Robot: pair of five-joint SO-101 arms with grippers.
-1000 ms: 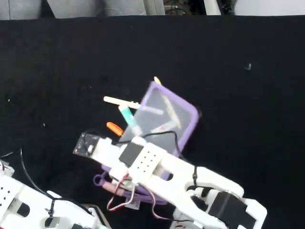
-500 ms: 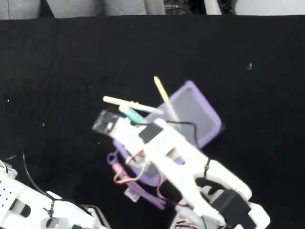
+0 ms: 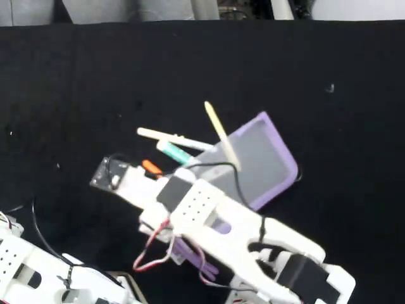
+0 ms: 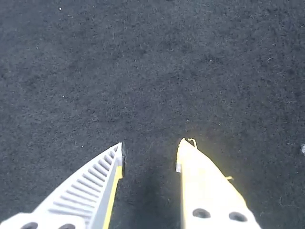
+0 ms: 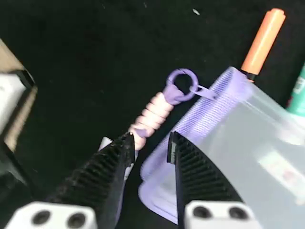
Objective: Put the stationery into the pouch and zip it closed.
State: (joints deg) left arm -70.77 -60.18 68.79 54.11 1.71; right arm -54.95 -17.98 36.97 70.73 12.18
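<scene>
Loosely, pens [image 3: 169, 135] stick out of the pouch [image 3: 267, 153].

table [image 3: 354, 63]: black cloth — dull, speckled | far edge: pale grey shapes [image 3: 126, 9] behind

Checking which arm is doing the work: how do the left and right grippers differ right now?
The left gripper hangs over bare table, nothing between its jaws. The right gripper sits at the zipper end of the pouch, with the pink pull cord at its jaw tips. Both stand open.
</scene>
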